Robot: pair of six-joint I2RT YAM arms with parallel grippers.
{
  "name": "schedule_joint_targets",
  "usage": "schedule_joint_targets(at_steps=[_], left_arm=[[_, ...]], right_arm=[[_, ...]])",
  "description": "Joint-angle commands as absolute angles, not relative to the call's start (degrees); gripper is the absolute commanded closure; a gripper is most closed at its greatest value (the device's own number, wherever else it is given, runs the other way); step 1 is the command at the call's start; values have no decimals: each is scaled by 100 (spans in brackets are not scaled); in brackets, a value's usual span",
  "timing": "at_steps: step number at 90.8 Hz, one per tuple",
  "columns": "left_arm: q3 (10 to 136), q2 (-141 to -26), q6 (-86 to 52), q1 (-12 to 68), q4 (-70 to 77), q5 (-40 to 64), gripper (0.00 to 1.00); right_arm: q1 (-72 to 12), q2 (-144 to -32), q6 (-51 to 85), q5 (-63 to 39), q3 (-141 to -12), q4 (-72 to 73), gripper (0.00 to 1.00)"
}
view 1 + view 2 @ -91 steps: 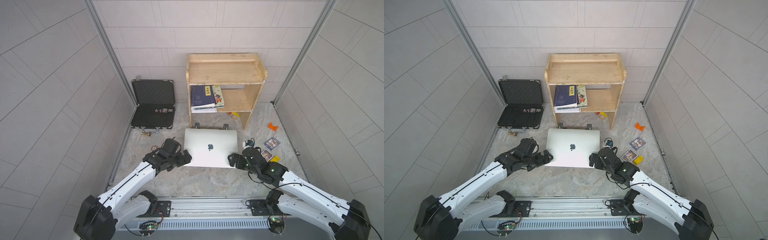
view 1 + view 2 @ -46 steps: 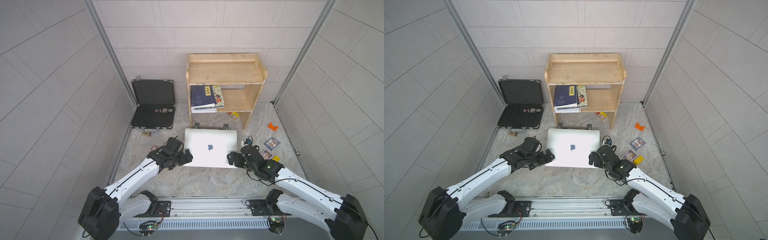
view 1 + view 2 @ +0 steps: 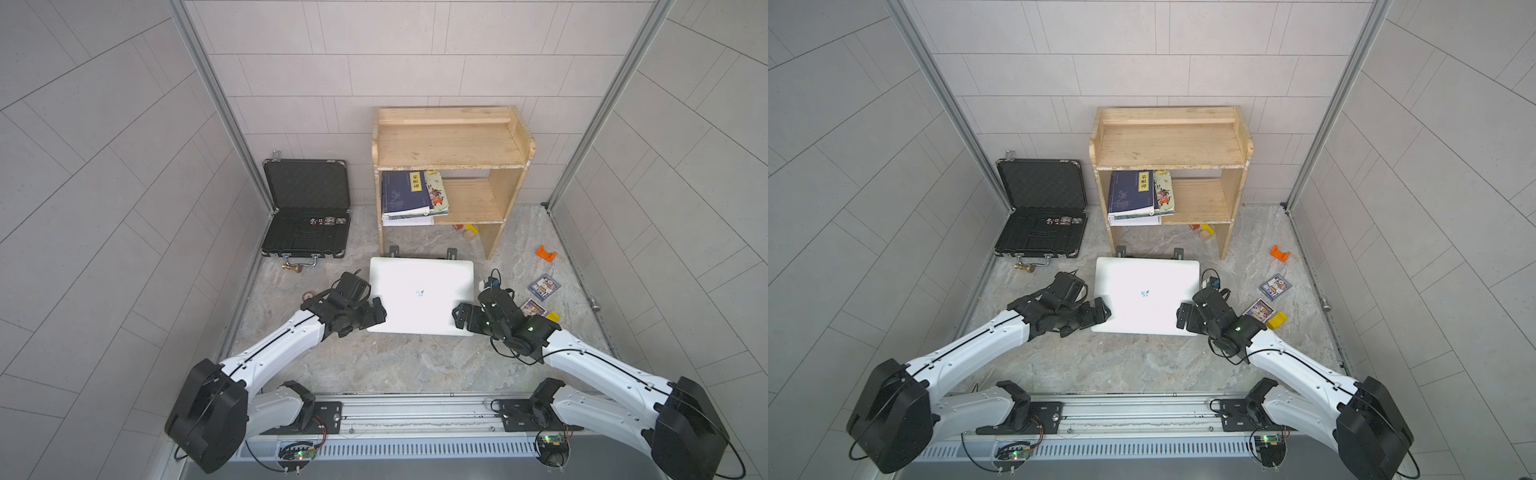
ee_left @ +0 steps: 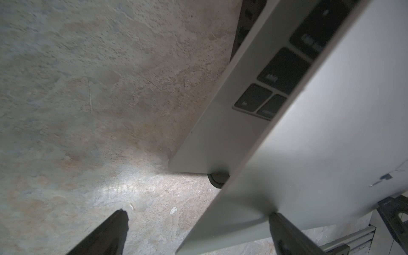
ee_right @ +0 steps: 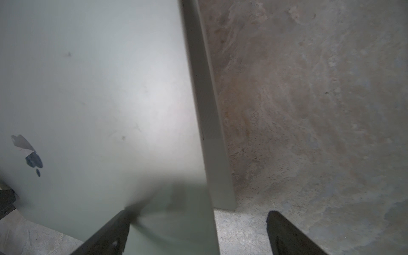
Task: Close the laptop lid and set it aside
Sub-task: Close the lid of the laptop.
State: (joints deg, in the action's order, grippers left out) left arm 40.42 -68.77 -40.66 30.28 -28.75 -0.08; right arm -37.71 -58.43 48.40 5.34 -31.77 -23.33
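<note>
Silver laptop (image 3: 419,299) sits mid-bench (image 3: 407,365), just in front of the wooden shelf (image 3: 449,145) and between my two hands. The laptop lid (image 4: 331,143) is tilted low over the base but not fully shut, with a strip of black keys showing in the gap in the left wrist view. My left hand (image 4: 197,216) is spread wide and grasps nothing, one finger touching the lid's near left corner. My right hand (image 5: 197,213) is likewise released, one finger on the near right corner.
</note>
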Motion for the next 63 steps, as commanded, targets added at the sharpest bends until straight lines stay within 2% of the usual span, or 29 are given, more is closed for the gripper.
schedule_joint_targets(at_steps=[1,63], left_arm=[[4167,-7007,-3982,3033,-2854,-141,0],[4424,-7490,-3780,2923,-2583,-293,0]], right_arm=[[-3730,-5951,4733,520,-3255,-2247,0],[-3580,-6548,4614,452,-3539,-2032,0]])
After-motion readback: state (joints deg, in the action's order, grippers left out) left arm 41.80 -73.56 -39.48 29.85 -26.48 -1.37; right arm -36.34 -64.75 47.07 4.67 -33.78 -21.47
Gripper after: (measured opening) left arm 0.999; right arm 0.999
